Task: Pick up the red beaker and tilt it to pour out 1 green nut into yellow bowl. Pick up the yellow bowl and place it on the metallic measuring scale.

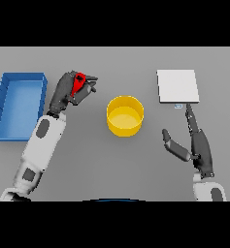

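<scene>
The left hand (70,89) is raised over the table, left of the bowl (125,116), its fingers curled round the red beaker (78,83); what the beaker contains cannot be seen; the right hand (196,143) rests with straight fingers just below the scale (177,86); the yellow bowl stands in the middle, apart from both; a blue tray (18,104) lies at far left.

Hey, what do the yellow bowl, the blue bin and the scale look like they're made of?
Yellow bowl: probably plastic, uniform matte yellow with no sharp glints.
Blue bin: likely plastic too, flat saturated blue with thin straight walls.
Scale: pale grey-white flat plate; it could be brushed metal, but no clear reflections show, so the look leaves that open.
</scene>
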Action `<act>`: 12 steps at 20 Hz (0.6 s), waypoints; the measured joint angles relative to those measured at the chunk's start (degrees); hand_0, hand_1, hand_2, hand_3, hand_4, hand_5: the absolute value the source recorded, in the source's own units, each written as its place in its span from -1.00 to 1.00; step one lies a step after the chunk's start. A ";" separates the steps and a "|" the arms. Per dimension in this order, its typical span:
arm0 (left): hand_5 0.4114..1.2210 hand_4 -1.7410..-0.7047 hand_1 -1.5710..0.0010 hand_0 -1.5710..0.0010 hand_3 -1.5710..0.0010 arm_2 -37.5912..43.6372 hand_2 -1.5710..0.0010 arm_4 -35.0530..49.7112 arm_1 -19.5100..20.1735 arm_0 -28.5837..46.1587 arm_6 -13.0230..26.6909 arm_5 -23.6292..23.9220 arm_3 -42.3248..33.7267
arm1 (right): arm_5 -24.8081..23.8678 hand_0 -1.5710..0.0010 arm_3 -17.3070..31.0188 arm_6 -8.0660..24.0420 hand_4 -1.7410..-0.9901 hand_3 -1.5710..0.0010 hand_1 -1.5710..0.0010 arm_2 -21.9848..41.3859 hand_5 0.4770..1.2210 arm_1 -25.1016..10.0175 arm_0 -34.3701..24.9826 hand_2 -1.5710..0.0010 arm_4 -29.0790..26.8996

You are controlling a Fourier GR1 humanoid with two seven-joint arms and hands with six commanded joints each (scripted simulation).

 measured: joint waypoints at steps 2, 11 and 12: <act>0.74 -0.98 -0.99 -0.99 -0.99 -2.77 -0.99 -2.33 1.22 -0.54 2.67 -0.88 -1.06 | -0.19 1.00 0.62 -0.05 0.29 1.00 1.00 0.14 -0.46 0.00 0.38 1.00 0.58; 0.78 -1.00 -1.00 -1.00 -1.00 -15.01 -1.00 -15.50 6.45 -4.92 14.35 -2.35 -2.70 | 0.25 1.00 -0.74 1.75 0.29 1.00 1.00 0.30 -0.43 0.13 0.09 1.00 0.12; 0.77 -1.00 -1.00 -1.00 -1.00 -17.15 -1.00 -17.83 7.36 -6.07 15.12 -3.30 -1.99 | 0.47 1.00 -0.54 1.83 0.29 1.00 1.00 -0.17 -0.43 -0.11 -0.14 1.00 -0.51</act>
